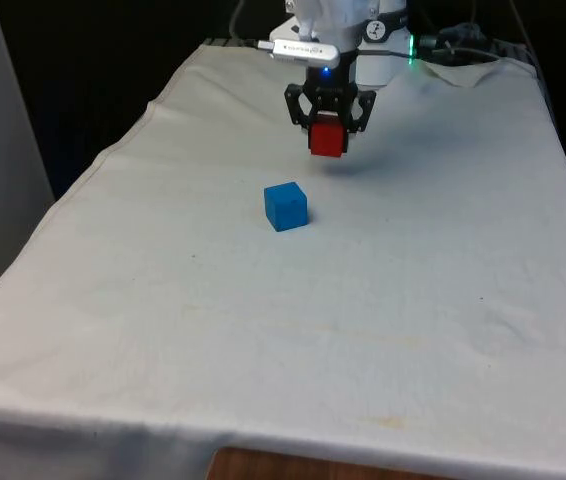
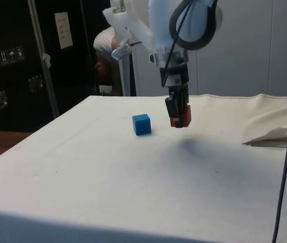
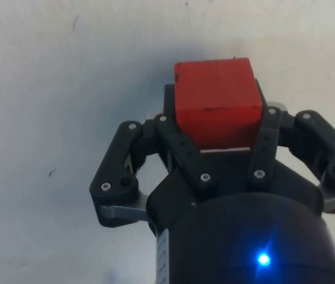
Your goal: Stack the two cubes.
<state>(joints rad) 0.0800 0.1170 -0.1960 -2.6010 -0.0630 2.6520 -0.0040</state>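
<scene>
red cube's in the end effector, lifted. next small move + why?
Probably carry the red cube sideways until it is over the blue cube. The end effector holds it clear of the cloth, while the blue one sits apart, toward the front view's left and nearer the camera.

Red cube (image 1: 328, 138) between black gripper (image 1: 329, 132) jaws; blue cube (image 1: 285, 206) apart from jaws, on plain white cloth (image 1: 293, 330). Arm white.
</scene>
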